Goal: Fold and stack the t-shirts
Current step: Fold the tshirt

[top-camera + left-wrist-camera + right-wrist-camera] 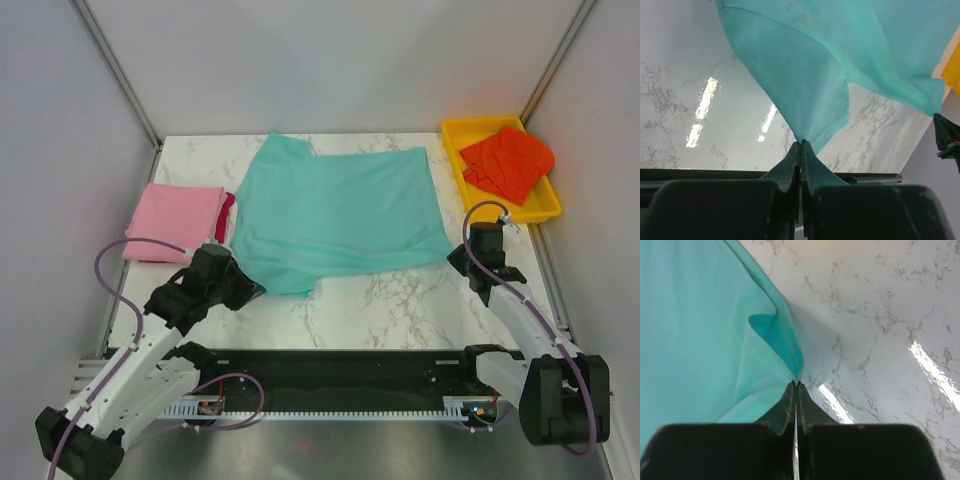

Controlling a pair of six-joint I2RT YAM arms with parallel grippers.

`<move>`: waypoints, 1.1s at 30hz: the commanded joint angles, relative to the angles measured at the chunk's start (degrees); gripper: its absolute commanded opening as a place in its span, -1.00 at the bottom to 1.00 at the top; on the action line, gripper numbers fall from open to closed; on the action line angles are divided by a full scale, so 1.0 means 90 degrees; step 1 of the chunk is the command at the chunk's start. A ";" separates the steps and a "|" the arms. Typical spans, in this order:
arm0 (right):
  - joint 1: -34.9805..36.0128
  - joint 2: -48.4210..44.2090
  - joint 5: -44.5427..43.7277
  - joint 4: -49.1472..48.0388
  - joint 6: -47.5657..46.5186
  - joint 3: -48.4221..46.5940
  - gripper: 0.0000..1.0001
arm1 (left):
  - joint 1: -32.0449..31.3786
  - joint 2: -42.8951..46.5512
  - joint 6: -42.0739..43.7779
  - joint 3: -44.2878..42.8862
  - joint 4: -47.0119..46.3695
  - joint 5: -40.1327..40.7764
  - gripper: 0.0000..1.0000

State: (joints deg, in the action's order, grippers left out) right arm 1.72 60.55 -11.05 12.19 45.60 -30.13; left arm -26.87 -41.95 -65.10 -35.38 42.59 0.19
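1. Pinching cloth, my left gripper (801,145) has its jaws pressed together on the near-left edge of the teal t-shirt (340,215), at what I take to be a sleeve.
2. My right gripper (796,384) is clamped the same way on that shirt's near-right corner, with a small fold of hem bunched at its tips.
3. From both tools the shirt spreads toward the far side of the marble table (400,300). Its near edge runs between the grippers, and each arm is nearest its own corner.
4. Its long axis lies left to right. With sleeve bumps on the left, I judge the neck points left and the hem right.
5. The coming fold, I judge, carries the near edge toward the far edge, across the short axis.
6. Farther out, the folded pink t-shirt (175,220) lies at the left with the crimson t-shirt (229,212) showing at its right edge. The orange-red t-shirt (508,163) sits crumpled in the yellow tray (452,150), far right.
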 commanded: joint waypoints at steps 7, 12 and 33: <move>-0.0015 -0.0673 0.0026 0.0725 -0.0145 0.0164 -1.00 | -0.0041 0.0696 -0.0276 -0.0698 0.0785 -0.0450 -0.96; -0.0015 -0.0947 0.0056 0.0979 -0.0058 0.0252 -1.00 | -0.0041 0.0746 -0.0306 -0.0933 0.0883 -0.0479 -0.96; -0.0005 0.0399 -0.0100 0.1224 0.0011 -0.1027 -1.00 | 0.0007 -0.1158 -0.0530 -0.2240 0.0786 0.0789 -0.96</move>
State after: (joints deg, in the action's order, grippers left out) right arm 1.72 62.17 -10.37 23.33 45.67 -36.03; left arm -26.87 -50.26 -67.94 -51.35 50.46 3.16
